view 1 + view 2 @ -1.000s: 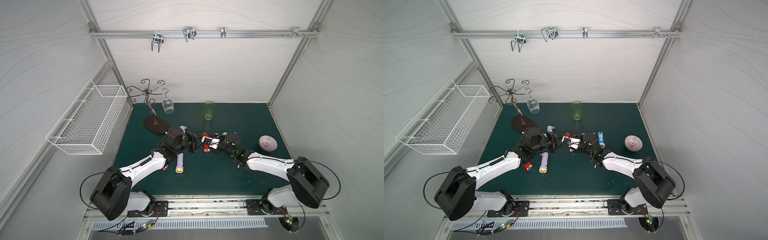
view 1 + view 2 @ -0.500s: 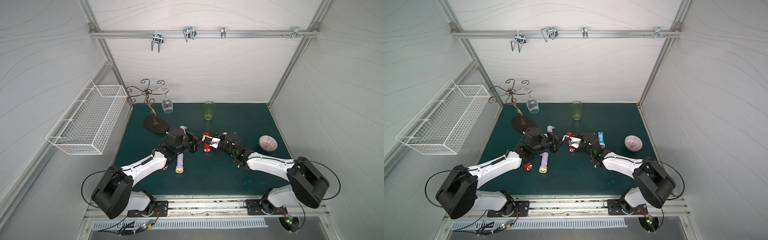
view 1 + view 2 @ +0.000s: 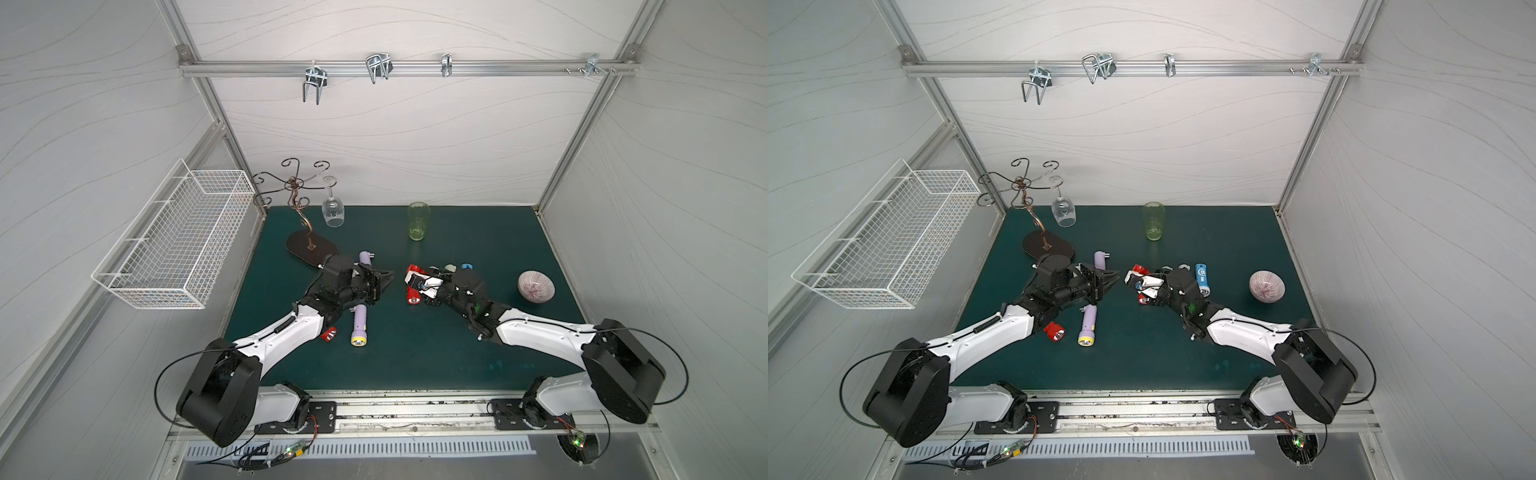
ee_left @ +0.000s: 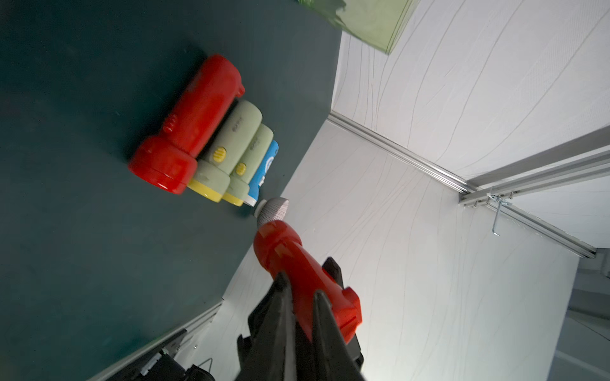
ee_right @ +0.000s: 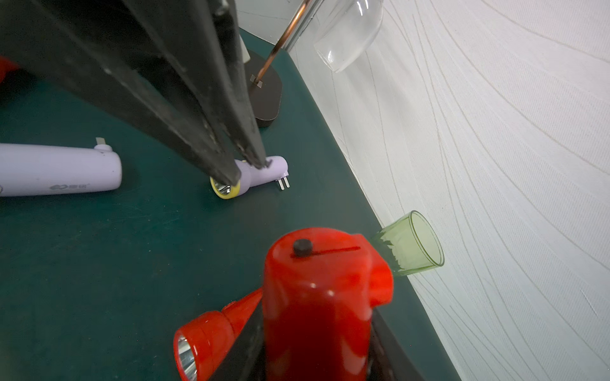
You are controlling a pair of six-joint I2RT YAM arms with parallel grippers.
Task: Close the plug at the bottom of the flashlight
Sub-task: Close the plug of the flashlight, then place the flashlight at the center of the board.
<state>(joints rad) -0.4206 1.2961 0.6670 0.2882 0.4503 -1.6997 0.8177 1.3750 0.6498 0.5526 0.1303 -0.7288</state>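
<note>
Black fingers (image 5: 178, 125) of our left gripper (image 3: 1118, 275) have just pinched together on nothing, tips just short of the red flashlight (image 5: 317, 297). Our right gripper (image 3: 428, 287) clasps that flashlight above the green mat (image 3: 415, 353), base toward them. We judge its plug folded flush, so the closing step looks done.

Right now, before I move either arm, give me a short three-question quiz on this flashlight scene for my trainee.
1. True or false: the left gripper is shut and empty.
2. What does the right gripper hold? A: a red flashlight; B: a blue flashlight; C: the green glass.
3. How many purple flashlights show on the green mat?
Key: 1 true; 2 A; 3 two.
</note>
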